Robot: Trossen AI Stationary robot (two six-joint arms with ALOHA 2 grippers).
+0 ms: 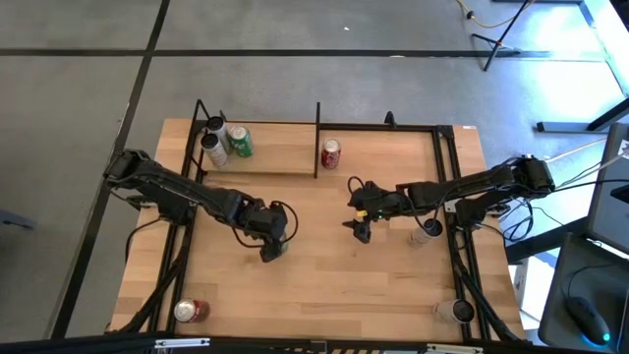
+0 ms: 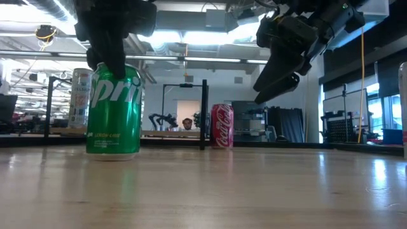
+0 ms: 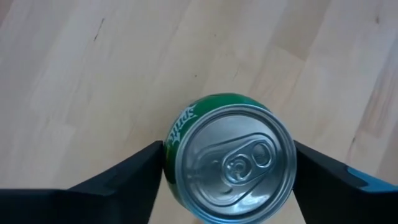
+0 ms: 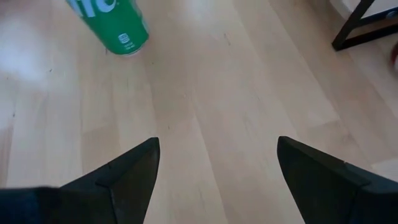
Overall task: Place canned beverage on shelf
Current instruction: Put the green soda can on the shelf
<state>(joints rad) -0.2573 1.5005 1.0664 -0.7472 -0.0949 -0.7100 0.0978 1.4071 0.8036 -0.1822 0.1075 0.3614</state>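
In the high view the left gripper (image 1: pixel 272 243) covers the green can (image 3: pixel 230 158) almost wholly. In the left wrist view the can's near rim and both fingers (image 3: pixel 124 186) are cut by the edge, and whether the fingers touch the can is unclear. In the low view both arms are cut off above, and the gripper hides the can's top. The right wrist view cuts the can's upper part and shows only a corner of the shelf's rod (image 4: pixel 360 25). The silver cans (image 1: pixel 214 146) on the shelf (image 1: pixel 285 157) are too small to read.
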